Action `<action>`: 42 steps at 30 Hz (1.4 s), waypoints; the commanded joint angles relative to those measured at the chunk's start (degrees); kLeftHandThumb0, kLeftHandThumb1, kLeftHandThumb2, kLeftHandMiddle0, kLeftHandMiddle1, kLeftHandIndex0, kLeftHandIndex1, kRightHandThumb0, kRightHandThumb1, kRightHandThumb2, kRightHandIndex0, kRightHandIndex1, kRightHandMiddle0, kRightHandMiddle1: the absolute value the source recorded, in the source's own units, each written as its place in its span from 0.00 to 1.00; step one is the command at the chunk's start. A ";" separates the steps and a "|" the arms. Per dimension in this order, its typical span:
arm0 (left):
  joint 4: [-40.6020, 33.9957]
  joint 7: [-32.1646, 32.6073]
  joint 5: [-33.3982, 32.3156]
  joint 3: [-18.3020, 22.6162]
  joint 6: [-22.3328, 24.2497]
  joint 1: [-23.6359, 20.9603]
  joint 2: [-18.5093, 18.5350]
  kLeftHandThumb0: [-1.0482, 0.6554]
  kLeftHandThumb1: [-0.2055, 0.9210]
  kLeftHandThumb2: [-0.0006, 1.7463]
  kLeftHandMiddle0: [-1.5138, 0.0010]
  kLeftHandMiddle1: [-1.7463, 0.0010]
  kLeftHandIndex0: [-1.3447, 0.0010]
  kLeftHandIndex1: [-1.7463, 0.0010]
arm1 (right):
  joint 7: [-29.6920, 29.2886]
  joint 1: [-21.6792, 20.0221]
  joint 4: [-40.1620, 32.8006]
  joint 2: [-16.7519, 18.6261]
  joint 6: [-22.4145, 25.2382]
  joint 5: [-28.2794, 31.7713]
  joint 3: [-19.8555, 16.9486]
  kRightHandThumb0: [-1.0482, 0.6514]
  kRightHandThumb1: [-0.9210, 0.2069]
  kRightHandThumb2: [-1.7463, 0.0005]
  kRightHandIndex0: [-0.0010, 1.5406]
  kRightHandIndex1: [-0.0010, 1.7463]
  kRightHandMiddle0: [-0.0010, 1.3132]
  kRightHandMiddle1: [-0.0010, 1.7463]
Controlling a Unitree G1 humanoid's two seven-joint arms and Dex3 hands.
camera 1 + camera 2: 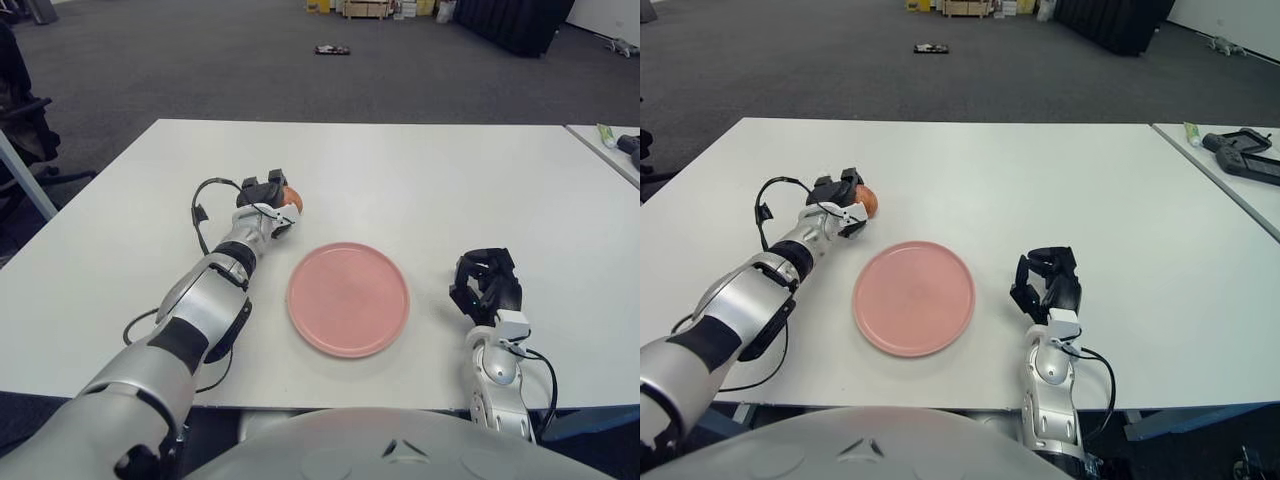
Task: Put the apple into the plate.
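A reddish apple [292,200] sits on the white table [420,180], just beyond the upper left rim of the pink plate [348,298]. My left hand [266,196] is against the apple's left side, its dark fingers curled over and around the fruit. Most of the apple is hidden behind the fingers; only its right side shows. Nothing lies on the plate. My right hand [485,285] shows to the right of the plate near the table's front edge, fingers curled in and holding nothing.
A black cable [200,212] loops beside my left wrist. A second table at the far right carries a green tube [606,135] and a dark device [1245,155]. A dark chair [22,115] stands off the table's left side.
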 commanded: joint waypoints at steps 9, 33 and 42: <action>0.41 -10.04 -11.27 11.85 3.96 0.40 -1.64 0.31 0.39 0.80 0.38 0.00 0.51 0.00 | 0.10 -0.29 -0.37 1.06 -0.83 0.45 0.01 0.39 0.20 0.52 0.38 0.76 0.25 1.00; -0.01 -15.63 -26.06 29.67 4.16 1.66 -2.13 0.31 0.36 0.84 0.16 0.00 0.47 0.00 | -0.72 -0.96 -0.48 1.34 0.82 -0.07 -0.05 0.40 0.20 0.52 0.38 0.76 0.25 1.00; -0.02 -16.09 -26.73 31.07 3.96 1.88 -2.10 0.31 0.36 0.84 0.15 0.00 0.48 0.00 | -0.49 -1.40 -0.07 1.26 0.60 0.62 -0.21 0.39 0.20 0.52 0.38 0.76 0.25 1.00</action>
